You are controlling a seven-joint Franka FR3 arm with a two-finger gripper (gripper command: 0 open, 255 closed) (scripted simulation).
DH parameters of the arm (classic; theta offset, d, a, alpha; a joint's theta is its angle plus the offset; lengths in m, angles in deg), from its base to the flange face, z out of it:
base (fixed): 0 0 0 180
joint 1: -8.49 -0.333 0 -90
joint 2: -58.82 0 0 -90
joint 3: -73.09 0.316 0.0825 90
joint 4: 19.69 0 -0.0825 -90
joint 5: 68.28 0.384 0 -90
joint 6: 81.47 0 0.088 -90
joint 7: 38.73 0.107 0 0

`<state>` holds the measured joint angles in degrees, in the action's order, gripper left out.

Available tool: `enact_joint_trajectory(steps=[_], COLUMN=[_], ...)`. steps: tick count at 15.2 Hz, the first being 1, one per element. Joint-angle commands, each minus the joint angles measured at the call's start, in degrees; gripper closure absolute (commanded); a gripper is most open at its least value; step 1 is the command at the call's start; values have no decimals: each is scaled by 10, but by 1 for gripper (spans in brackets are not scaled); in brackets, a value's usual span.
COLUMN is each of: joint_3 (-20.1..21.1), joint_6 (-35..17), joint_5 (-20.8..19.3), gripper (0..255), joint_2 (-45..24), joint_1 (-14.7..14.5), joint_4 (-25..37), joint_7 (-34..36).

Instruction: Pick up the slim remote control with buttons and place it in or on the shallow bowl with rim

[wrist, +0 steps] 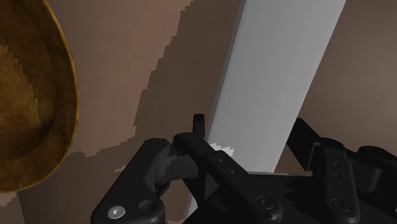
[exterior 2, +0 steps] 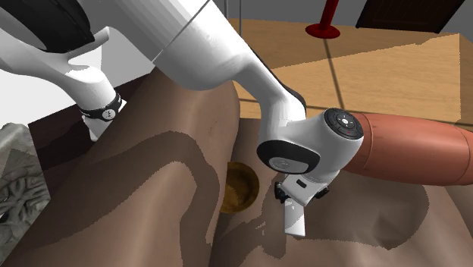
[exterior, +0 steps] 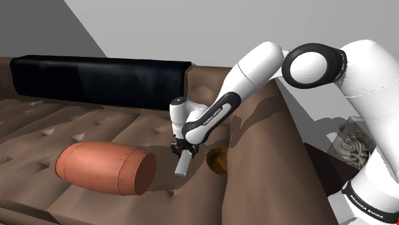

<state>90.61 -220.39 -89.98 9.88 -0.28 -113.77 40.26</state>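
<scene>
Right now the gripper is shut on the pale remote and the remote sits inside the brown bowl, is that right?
Not quite. The gripper is shut on the pale remote, but the remote hangs beside the brown bowl, apart from it, not inside it. The shoulder view shows the gap between them.

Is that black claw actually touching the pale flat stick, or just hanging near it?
Touching. The wrist view shows the gripper shut on the pale grey remote, a finger pressed to each long edge.
</scene>
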Motion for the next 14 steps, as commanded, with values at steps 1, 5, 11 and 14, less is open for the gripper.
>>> enact_joint_trajectory(steps=[1,5,11,14], joint_3=[0,0,4,9], joint_6=[0,0,7,20], joint_5=[0,0,3,8], gripper=[255,255,255,255], joint_2=[0,0,12,30], joint_1=[0,0,3,7], joint_4=[0,0,-5,-11], joint_7=[0,0,-2,-5])
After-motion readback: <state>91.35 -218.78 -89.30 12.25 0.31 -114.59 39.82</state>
